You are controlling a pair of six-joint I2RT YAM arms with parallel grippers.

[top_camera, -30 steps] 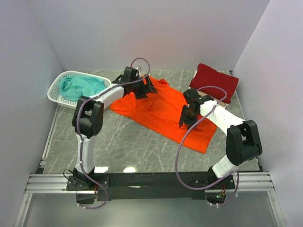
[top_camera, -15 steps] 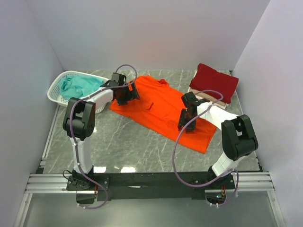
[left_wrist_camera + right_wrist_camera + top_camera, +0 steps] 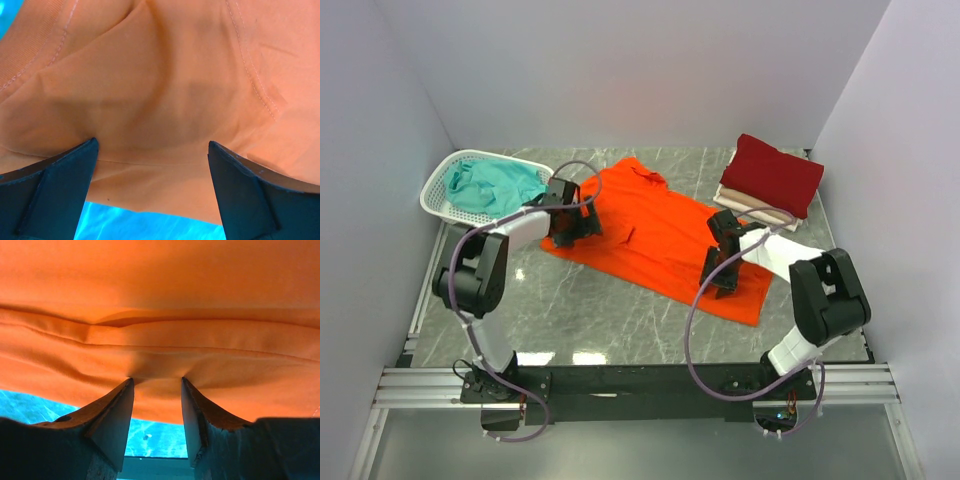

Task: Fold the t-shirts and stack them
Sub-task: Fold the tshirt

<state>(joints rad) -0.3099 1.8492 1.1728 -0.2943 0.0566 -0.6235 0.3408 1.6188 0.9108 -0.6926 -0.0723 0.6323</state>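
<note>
I have the left gripper [image 3: 578,222] down on the near-left corner of the orange shirt [image 3: 660,235]. In its wrist view the two fingers [image 3: 50,195] stand spread wide. The orange cloth lies flat between them and runs on past their tips, a stitched seam slanting off beyond the right tip. Nothing is squeezed there.

The right gripper [image 3: 718,272] sits on the same shirt at its other end, near the hem. Its fingers [image 3: 112,425] are drawn in partway and rest on the orange cloth, with nothing pinched at the tips. Creases fan out from that spot, and a strip of table [image 3: 150,437] shows under the cloth edge between the jaws.

I count at least four shirts. The orange one is spread out between both grippers. A folded dark red shirt [image 3: 772,175] lies beyond the right jaws, stacked on a cream shirt [image 3: 745,203] whose edge peeks out beneath it. A teal shirt [image 3: 490,185] lies crumpled beyond the left jaws, inside the one white basket [image 3: 435,190].
</note>
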